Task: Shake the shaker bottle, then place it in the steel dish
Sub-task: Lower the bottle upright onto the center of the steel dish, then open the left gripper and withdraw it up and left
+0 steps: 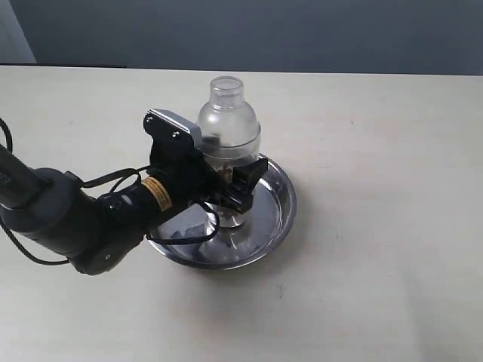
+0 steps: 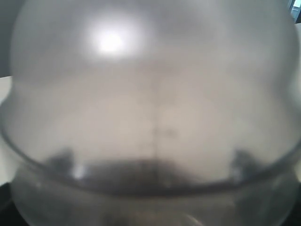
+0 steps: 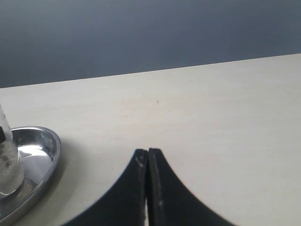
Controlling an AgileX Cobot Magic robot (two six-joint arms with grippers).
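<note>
- My left gripper (image 1: 232,183) clamps the shaker bottle (image 1: 229,121), which stands upright in the steel dish (image 1: 284,202). Its base looks seated, though reflections blur that.
- I'd open slowly, then withdraw level.
- The right gripper (image 3: 148,162) has its jaws together, beside the dish.

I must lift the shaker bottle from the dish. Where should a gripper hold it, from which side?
Take the shaker bottle by its clear body below the domed lid, coming level from the side, above the steel dish rim: it stands upright, and the dome would likely slip.
</note>
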